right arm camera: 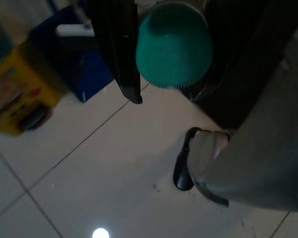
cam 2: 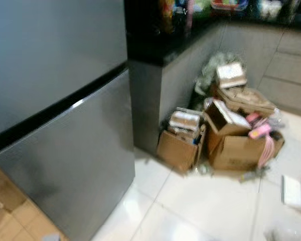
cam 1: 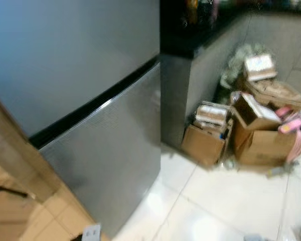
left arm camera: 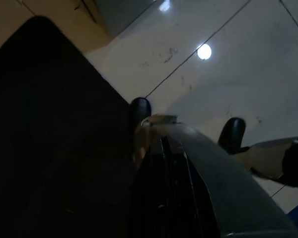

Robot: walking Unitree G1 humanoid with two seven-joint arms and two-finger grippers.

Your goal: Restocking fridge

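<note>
Facing closed fridge [cam 1: 90, 100]; cardboard boxes [cam 1: 251, 135] beside counter [cam 1: 190, 45].

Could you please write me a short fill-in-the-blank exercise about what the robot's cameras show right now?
1. The fridge doors are both ____.
2. The cardboard boxes stand on the ____ beside the dark counter.
3. In the right wrist view, the ribbed basket is coloured ____.
4. The floor is laid with pale ____.

Missing words: shut; floor; green; tiles
</note>
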